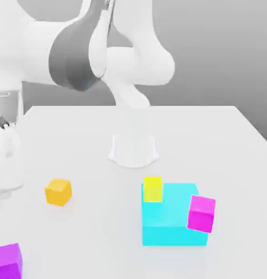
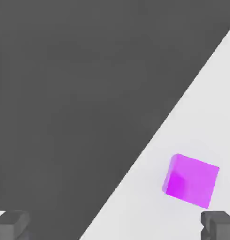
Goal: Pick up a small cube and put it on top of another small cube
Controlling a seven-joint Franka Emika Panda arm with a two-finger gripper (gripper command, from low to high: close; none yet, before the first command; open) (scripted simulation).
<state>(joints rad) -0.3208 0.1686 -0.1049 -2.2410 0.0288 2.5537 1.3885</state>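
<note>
The small cube (image 1: 7, 261), violet-purple with plain faces, rests on the white table near its front corner at the exterior view's left. In the hand view the same small cube (image 2: 191, 180) lies on the table close to the table's edge, ahead of my gripper (image 2: 115, 227) and off toward one fingertip. My gripper is open, with its two dark fingertips (image 2: 219, 224) set wide apart and nothing between them. The arm's white hand housing (image 1: 6, 158) hangs at the exterior view's left edge, above the table and behind the cube.
A flat cyan block (image 1: 171, 223) lies at the front right, with a yellow cube (image 1: 153, 189) on its back left corner and a pinker magenta cube (image 1: 201, 213) at its right edge. An orange cube (image 1: 58, 192) sits left of centre. The arm's base (image 1: 133, 150) stands mid-table.
</note>
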